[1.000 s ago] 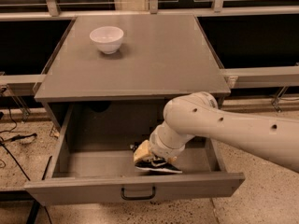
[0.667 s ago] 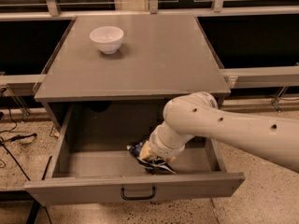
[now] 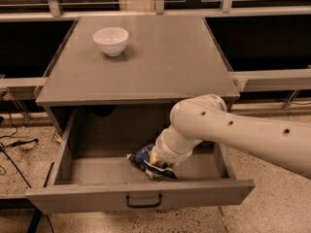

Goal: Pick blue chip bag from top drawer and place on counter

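Observation:
The top drawer [image 3: 138, 196] stands pulled open, its dark handle at the middle of the front panel. The blue chip bag [image 3: 145, 157], crumpled dark blue with white markings, lies on the drawer floor right of centre. My white arm reaches down from the right into the drawer, and my gripper [image 3: 158, 162] is at the bag, closed on its right side and mostly hidden by the wrist. The counter [image 3: 165, 57] is the flat grey top of the cabinet above the drawer.
A white bowl [image 3: 111, 41] stands at the counter's back left. Metal rails run behind and to both sides of the cabinet. Dark cables lie on the speckled floor at the left. The drawer's left half holds nothing visible.
The bag has shifted slightly left and more of its blue side shows now. My wrist has stayed in place over it.

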{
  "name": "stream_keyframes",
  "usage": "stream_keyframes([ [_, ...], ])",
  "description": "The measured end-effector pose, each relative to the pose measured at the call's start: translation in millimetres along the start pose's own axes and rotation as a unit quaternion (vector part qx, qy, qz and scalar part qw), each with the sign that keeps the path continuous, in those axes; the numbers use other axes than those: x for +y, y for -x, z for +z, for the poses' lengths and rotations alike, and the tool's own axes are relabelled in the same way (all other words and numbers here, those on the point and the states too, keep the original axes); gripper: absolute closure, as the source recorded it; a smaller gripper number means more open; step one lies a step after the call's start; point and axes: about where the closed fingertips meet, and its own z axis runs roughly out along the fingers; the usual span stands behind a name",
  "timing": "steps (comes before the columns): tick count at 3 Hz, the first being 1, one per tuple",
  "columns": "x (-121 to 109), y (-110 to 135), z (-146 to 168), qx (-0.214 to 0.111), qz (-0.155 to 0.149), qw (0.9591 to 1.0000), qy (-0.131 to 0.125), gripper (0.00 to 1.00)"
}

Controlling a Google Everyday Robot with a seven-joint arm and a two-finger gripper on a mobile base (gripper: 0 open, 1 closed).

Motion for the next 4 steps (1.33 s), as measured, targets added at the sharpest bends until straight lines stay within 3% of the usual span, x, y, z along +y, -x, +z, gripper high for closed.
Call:
stream_keyframes([
  [1, -4, -2, -8, 0.003, -0.007, 1.0, -0.001, 1.0],
  [2, -17, -11, -41, 0.02, -0.028, 0.9994, 0.002, 1.0],
  [3, -32, -25, -87, 0.044, -0.049, 0.9977, 0.017, 1.0],
  [4, -55, -42, -156, 0.064, -0.067, 0.9946, 0.047, 1.0],
])
